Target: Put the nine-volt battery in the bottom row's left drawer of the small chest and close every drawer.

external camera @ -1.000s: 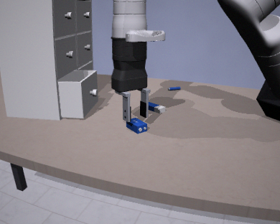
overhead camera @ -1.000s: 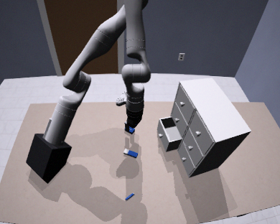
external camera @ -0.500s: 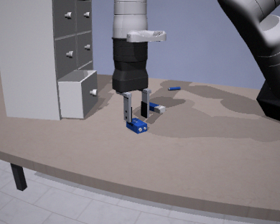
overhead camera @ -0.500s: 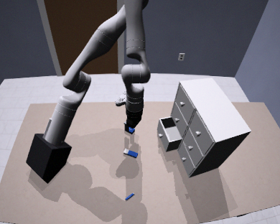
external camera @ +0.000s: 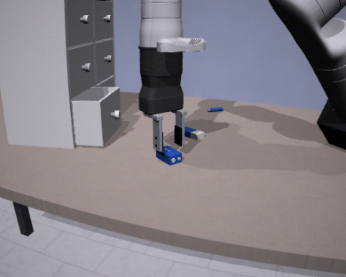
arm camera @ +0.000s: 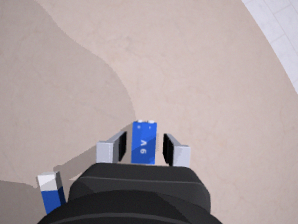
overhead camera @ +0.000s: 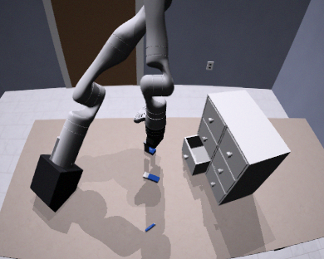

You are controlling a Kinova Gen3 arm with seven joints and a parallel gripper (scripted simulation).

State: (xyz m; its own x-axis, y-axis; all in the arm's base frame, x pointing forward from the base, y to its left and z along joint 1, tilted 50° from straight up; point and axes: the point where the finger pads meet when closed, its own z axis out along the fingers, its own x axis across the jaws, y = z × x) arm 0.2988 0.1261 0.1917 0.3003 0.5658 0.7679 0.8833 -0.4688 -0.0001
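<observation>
The nine-volt battery [overhead camera: 152, 151] [external camera: 169, 155] [arm camera: 144, 135] is blue and lies flat on the table, its terminals toward the exterior camera. My gripper [overhead camera: 149, 148] [external camera: 169, 146] [arm camera: 144, 142] points down and is open, with its fingers low on either side of the battery. The wrist view shows a gap between the battery and each finger pad. The small chest [overhead camera: 251, 129] [external camera: 33, 75] stands upright. Its bottom left drawer [overhead camera: 188, 160] [external camera: 88, 126] is pulled well out and looks level; the part of its inside that shows is empty. The other drawers look pushed in.
A blue and white block [overhead camera: 154, 178] [external camera: 193, 132] [arm camera: 52, 197] lies near the battery, outside the fingers. A small blue stick [overhead camera: 150, 227] [external camera: 216, 109] lies farther off. The open drawer juts out on the chest's side nearest the gripper, with its knob toward the arm.
</observation>
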